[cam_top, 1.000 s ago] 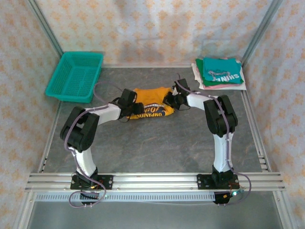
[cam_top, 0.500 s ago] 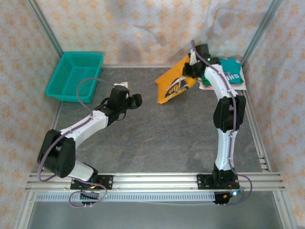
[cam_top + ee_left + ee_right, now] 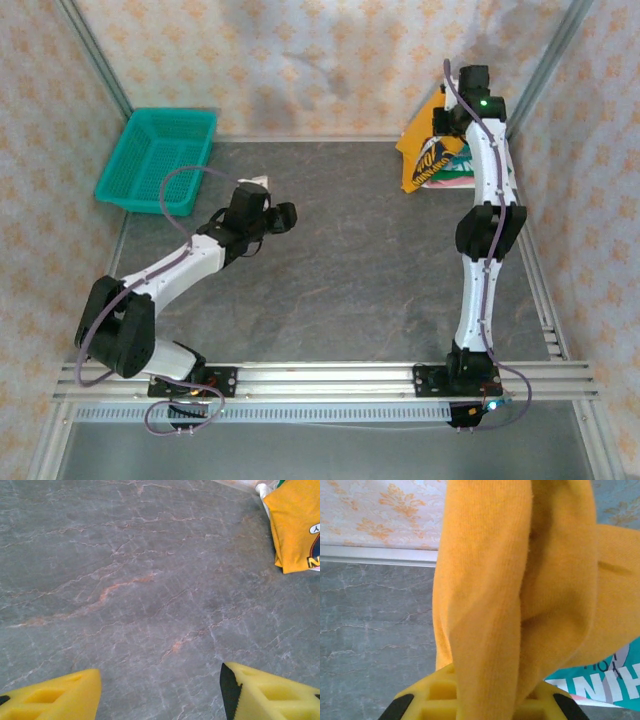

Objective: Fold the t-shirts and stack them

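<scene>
From my right wrist, large white capitals on the teal t-shirt are cut off; N and H can be read. From my left wrist, the dark print on the mustard-orange t-shirt shows a single N at the picture's edge

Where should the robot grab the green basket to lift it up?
On the basket, probably the side wall nearest the left tool, at the rim, coming straight down from above: one finger inside, one outside. It sits upright, open top up, and its mesh walls look thin enough to pinch. That tool is open.
</scene>
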